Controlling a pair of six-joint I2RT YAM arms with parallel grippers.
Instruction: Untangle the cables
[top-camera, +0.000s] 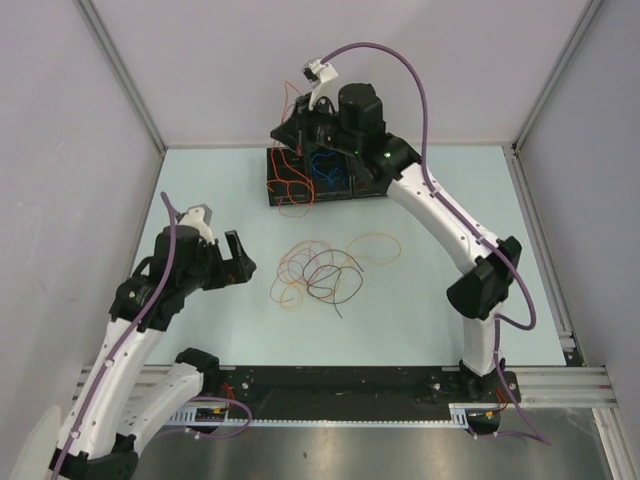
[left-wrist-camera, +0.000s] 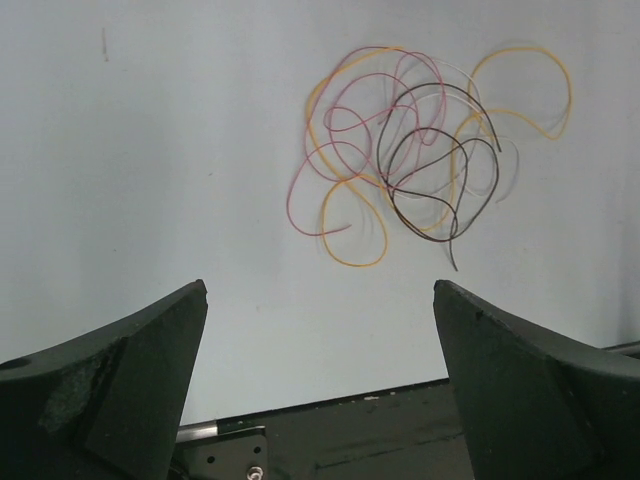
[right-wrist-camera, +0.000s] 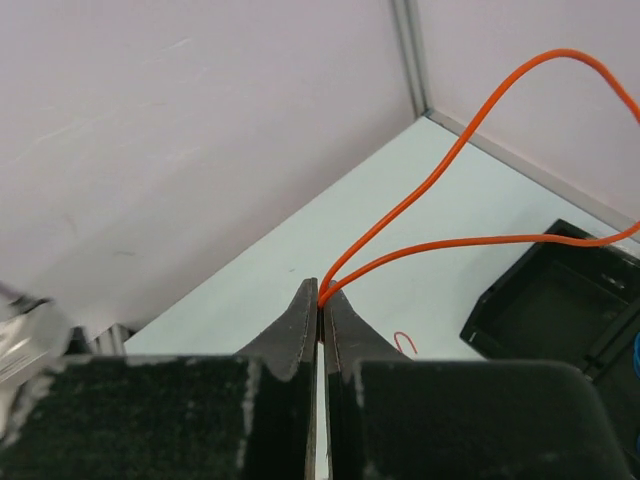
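A tangle of thin cables (top-camera: 318, 270) in pink, orange-yellow, black and white lies on the table's middle; it also shows in the left wrist view (left-wrist-camera: 420, 150). My left gripper (top-camera: 235, 258) is open and empty, left of the tangle and above the table (left-wrist-camera: 320, 290). My right gripper (top-camera: 296, 128) is raised over the black trays (top-camera: 275, 190) at the back, shut on a folded orange-red cable (right-wrist-camera: 450, 165) at its fingertips (right-wrist-camera: 322, 295). The cable hangs down to the left tray. A blue cable (top-camera: 328, 168) lies in the middle tray.
Grey walls enclose the table on the left, back and right. A black rail (top-camera: 340, 385) runs along the near edge by the arm bases. A tray corner (right-wrist-camera: 560, 290) and a short red cable end (right-wrist-camera: 403, 343) show below the right gripper.
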